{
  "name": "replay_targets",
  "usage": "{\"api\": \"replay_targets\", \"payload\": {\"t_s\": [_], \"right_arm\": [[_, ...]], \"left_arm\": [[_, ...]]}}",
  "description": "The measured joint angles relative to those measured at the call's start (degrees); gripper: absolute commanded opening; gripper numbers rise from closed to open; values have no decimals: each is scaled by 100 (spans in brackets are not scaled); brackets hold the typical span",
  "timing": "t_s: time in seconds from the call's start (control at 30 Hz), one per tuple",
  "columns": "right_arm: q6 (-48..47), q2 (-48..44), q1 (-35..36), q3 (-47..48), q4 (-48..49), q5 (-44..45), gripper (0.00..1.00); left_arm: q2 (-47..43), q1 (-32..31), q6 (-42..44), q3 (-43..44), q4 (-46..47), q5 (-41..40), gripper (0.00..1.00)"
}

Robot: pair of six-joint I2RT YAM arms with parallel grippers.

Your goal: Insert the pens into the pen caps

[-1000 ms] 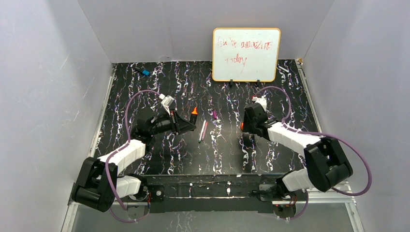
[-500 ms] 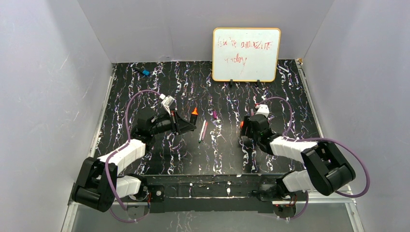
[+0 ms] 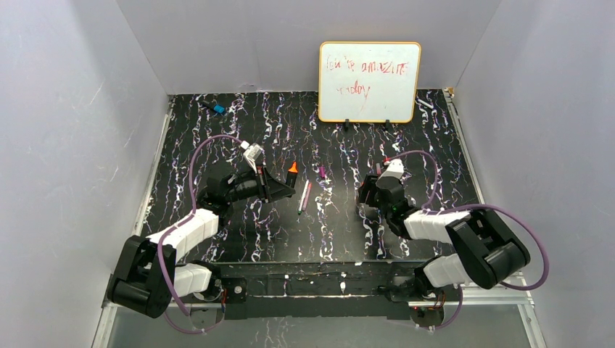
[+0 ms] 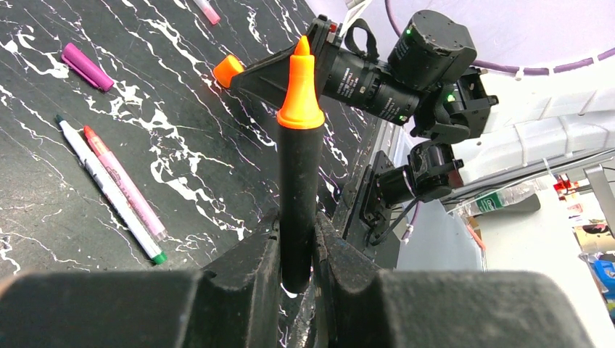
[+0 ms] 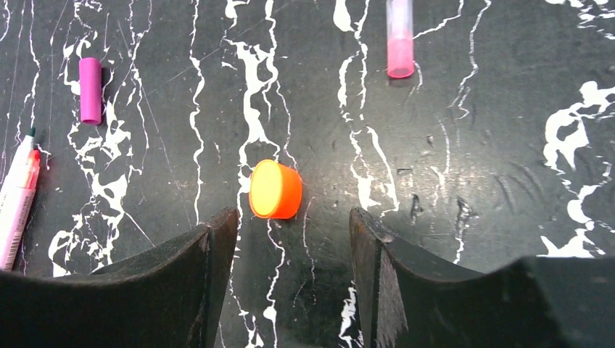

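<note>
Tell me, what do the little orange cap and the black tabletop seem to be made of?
Orange cap: probably moulded plastic, smooth and evenly coloured with a soft sheen. Tabletop: black with white veins like marble, faintly reflective; printed sheet or real stone, I cannot tell.

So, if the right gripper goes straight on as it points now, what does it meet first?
Probably the orange cap, lying just ahead of its open fingers, though depth is unclear.

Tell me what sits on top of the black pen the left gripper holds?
A bare orange cone-shaped tip tops the black plastic pen; no cap covers it. The pen's bottom end is hidden inside the left gripper's shut jaws.
</note>
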Motion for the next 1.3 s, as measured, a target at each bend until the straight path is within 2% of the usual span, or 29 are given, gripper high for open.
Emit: {"api": "replay_targets", "payload": {"t_s": [0.37, 1.0, 1.2, 1.3], "right_arm": [[22, 809, 258, 299, 627, 273, 62], [79, 1121, 293, 326, 1211, 717, 52], [79, 1333, 293, 332, 1384, 695, 45], [92, 1425, 293, 376, 1471, 684, 37]], "left_arm": [[0, -24, 7, 2, -66, 2, 0], [22, -55, 92, 22, -166, 2, 0], [48, -72, 105, 33, -181, 2, 0], [50, -87, 114, 37, -197, 2, 0]]}}
